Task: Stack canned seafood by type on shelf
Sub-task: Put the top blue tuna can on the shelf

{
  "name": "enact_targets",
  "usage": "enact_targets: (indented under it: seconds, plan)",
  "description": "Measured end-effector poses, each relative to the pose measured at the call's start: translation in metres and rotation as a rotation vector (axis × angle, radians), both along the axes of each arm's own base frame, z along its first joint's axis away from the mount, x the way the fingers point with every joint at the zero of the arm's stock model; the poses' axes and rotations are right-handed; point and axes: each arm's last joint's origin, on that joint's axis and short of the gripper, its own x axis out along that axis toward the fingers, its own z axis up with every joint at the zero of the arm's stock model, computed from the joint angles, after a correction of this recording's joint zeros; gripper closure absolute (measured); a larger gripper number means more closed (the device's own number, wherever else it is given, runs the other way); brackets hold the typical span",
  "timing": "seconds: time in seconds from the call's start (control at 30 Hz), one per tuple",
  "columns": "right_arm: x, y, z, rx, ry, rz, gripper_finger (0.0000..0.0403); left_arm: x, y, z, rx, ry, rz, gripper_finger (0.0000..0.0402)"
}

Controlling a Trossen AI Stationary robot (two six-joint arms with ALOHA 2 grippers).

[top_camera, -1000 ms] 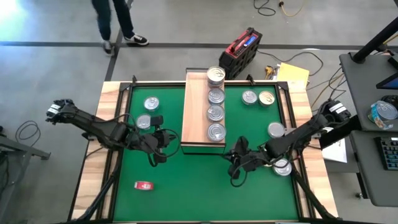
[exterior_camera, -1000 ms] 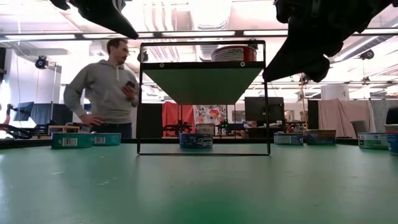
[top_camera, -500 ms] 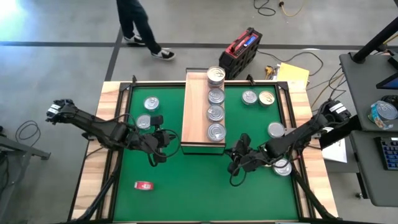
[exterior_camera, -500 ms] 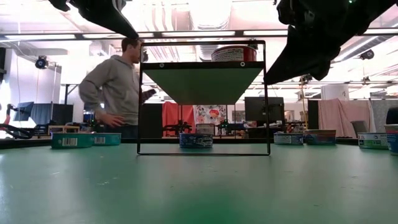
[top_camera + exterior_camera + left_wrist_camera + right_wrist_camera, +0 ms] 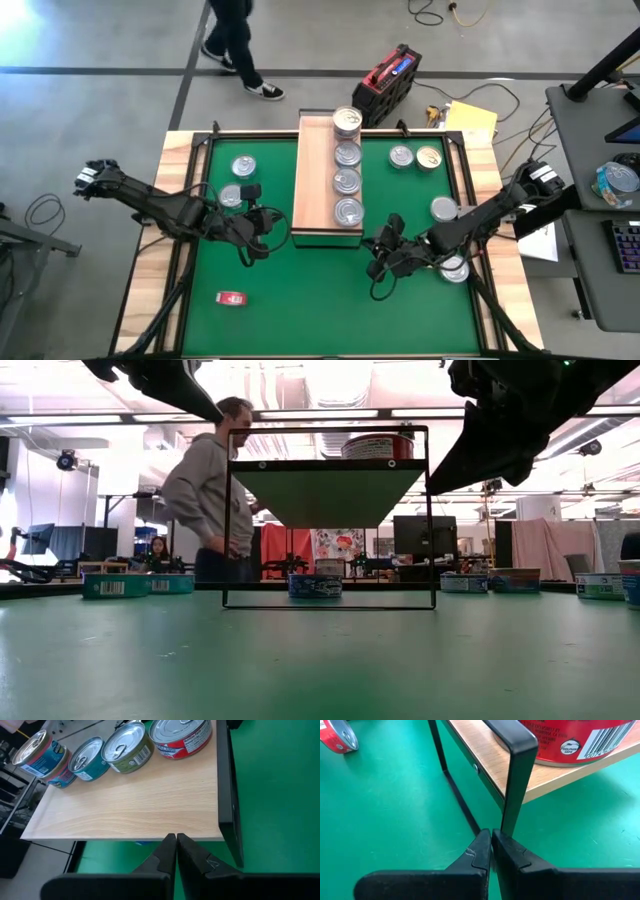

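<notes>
Four cans (image 5: 347, 180) stand in a row on the shelf (image 5: 314, 180); several more wait loose on the counter (image 5: 320, 290). My left end effector (image 5: 262, 235) and right end effector (image 5: 380, 262) hover clenched and empty near the shelf's front corners.

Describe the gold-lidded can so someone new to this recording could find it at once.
Start at the wooden shelf standing on the green mat. To its right, near the mat's far edge, two cans sit side by side. The gold-lidded can is the one farther from the shelf; its neighbour, the silver-lidded can, has a plain silver top.
</notes>
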Motion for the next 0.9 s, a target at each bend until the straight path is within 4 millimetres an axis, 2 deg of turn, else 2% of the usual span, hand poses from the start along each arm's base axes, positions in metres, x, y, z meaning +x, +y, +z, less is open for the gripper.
enact_targets:
  seconds: [0.9]
  plan:
    - [-0.0022,-0.0017,-0.0010,-0.027,0.019,-0.017,0.0390,0.0000,0.0000,0.0000,0.000,0.000,0.000,0.0401]
